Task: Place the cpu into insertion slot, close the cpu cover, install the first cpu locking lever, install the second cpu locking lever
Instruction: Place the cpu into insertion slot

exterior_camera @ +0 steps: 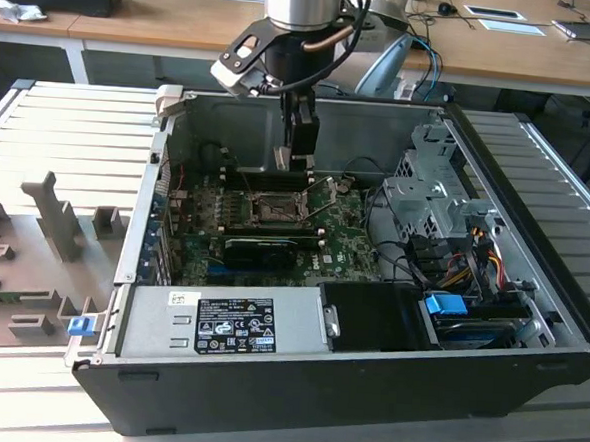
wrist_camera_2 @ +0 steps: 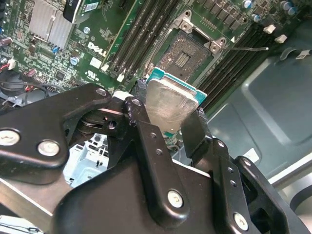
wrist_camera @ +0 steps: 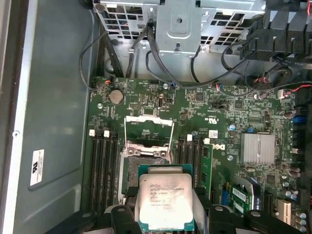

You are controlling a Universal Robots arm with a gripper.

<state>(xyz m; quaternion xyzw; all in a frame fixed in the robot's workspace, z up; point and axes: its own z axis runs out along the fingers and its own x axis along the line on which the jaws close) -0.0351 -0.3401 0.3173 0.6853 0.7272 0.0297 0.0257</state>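
My gripper (wrist_camera_2: 168,124) is black, the cpu (wrist_camera: 165,197) silver-grey with a teal rim, the motherboard (wrist_camera: 234,117) green, the insertion slot (wrist_camera_2: 183,58) dark grey.

I get the exterior view from high and well back, slanting down into the whole open computer case (exterior_camera: 294,401), while both wrist views sit close above the motherboard (wrist_camera: 219,117) and share the insertion slot (wrist_camera_2: 184,54) and cpu (wrist_camera: 165,197).
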